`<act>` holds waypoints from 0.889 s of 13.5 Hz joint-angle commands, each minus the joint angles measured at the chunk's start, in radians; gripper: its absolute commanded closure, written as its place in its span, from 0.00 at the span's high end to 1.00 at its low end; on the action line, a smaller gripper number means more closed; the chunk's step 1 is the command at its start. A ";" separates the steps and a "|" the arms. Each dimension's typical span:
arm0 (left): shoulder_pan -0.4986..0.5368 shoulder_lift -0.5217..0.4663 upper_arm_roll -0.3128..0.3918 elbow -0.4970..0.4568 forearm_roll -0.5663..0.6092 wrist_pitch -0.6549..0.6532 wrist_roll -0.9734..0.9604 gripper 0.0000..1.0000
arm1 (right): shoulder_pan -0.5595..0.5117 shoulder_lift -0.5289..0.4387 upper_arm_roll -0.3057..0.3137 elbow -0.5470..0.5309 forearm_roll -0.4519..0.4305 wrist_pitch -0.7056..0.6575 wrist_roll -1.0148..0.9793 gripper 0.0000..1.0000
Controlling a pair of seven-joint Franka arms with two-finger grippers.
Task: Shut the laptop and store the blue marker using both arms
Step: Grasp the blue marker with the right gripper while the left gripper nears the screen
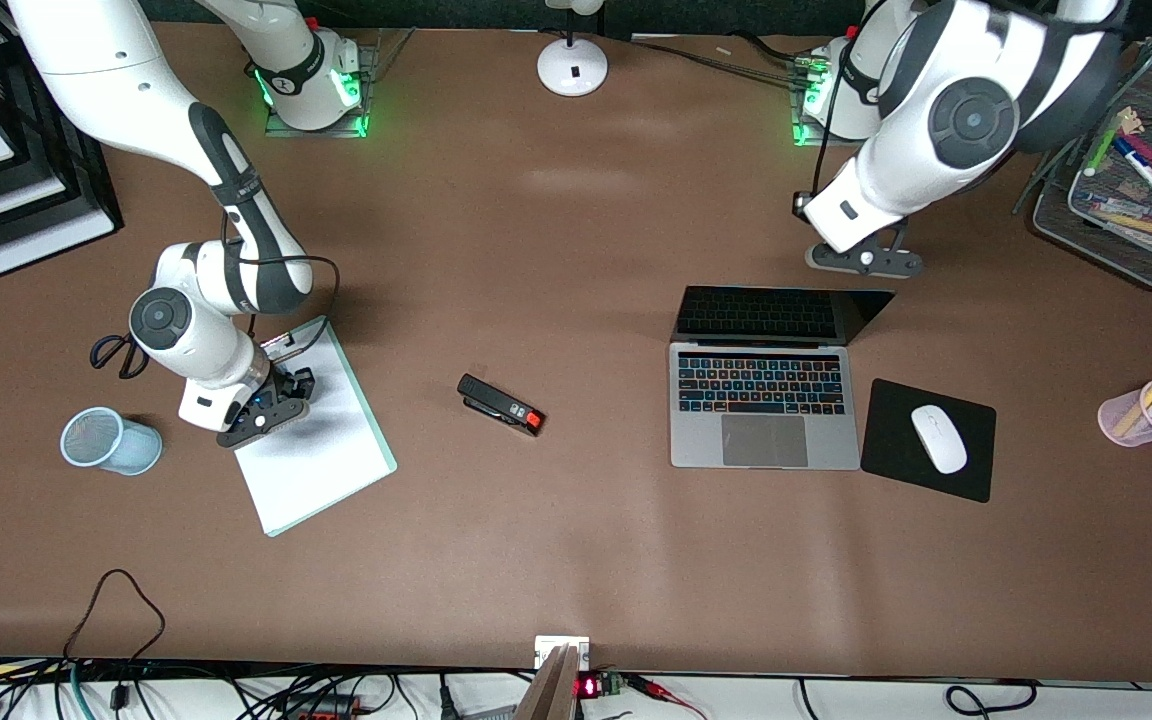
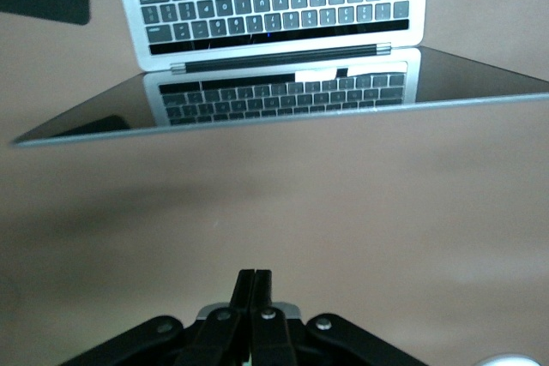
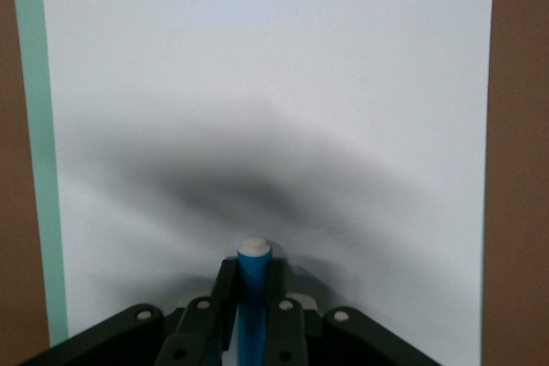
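- Right arm (image 1: 186, 180): comes from its base at the top of the front view and bends down toward its own end of the worktop (image 1: 556, 540); the wrist hangs low over a white notepad (image 1: 316, 440) with a pale green edge.
- Right gripper (image 1: 271, 405): over the middle of the notepad's width, jaws clamped on the blue marker (image 3: 252, 297). In the right wrist view the marker sticks out between the fingers (image 3: 225, 285), white end forward, just above the paper with a dark shadow under it.
- The marker cannot be made out in the front view; the gripper body covers it.
- Left arm (image 1: 956, 110): folded low, its large elbow joint fills the upper corner of the front view. Left gripper (image 1: 866, 258) sits at about 1 o'clock from the laptop (image 1: 764, 405), over bare worktop just past the lid's top edge.
- Left wrist view: the two fingers (image 2: 255, 297) are pressed together with nothing between them.
- Laptop: open, keys lit, screen leaning back and dark; it mirrors the keyboard.
- Black mouse pad (image 1: 886, 450) with white mouse (image 1: 938, 438) at 3 o'clock of the laptop.
- Black stapler (image 1: 501, 404) with red tip lies between notepad and laptop.
- Blue mesh cup (image 1: 111, 440) stands upright at 9 o'clock of the notepad; black scissors (image 1: 116, 352) are partly hidden by the right arm's wrist.
- Pink cup (image 1: 1136, 415) of markers and a mesh tray (image 1: 1116, 215) of pens sit at the left arm's end; the tray is cut off by the frame edge.
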 commanded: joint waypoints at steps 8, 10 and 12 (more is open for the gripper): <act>0.018 0.077 -0.040 -0.126 -0.007 0.483 0.008 0.02 | -0.056 -0.109 0.002 0.077 0.020 -0.113 -0.129 0.00; 0.028 0.108 -0.037 -0.115 -0.001 0.569 0.020 0.00 | -0.070 -0.146 0.002 0.123 0.029 -0.205 -0.206 0.00; 0.033 0.149 -0.036 -0.092 0.007 0.638 0.022 0.00 | -0.084 -0.164 0.001 0.212 0.108 -0.352 -0.301 0.00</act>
